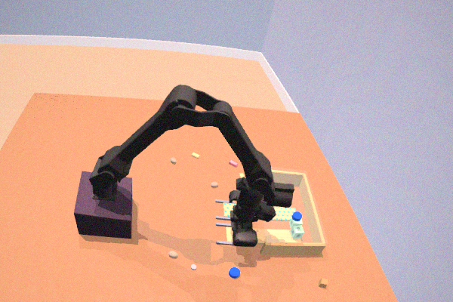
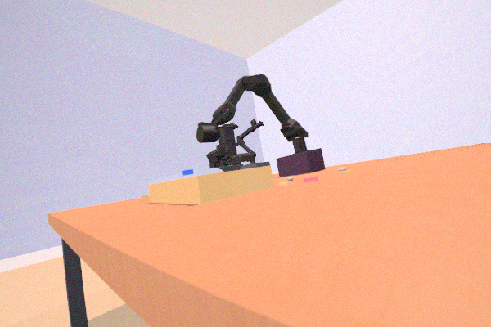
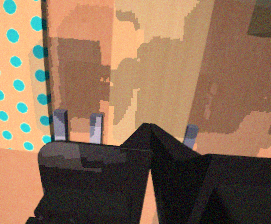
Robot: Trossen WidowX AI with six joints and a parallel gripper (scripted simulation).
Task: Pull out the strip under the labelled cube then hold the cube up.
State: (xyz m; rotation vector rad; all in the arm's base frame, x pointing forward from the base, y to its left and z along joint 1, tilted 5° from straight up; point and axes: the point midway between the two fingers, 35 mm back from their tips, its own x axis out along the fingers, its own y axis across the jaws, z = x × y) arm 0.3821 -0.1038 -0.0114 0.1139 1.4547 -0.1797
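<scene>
a dark robot arm rises from a purple block on an orange desk and arches over to a shallow tan tray with low walls. the pincer hangs low over the near open end of the tray, its fingers pressed together with nothing between them. in the wrist view the closed pincer fills the bottom of the picture

inside the tray lies a pale strip with turquoise dots, running from the open end toward the far wall, partly hidden by the arm. beside it lies a plain cream strip. the labelled cube, pale mint green, stands near the tray's far end with a blue cap on top; it appears to sit on the cream strip, just beside the dotted one, though the angle makes this hard to be sure of. the pincer is apart from the cube

four thin grey tabs stick out from the open end of the tray onto the desk, and the pincer is just over the nearest ones

small bits lie scattered on the desk: a blue disc, a pink piece, a yellow piece, a few grey pebbles and a small tan cube
</scene>
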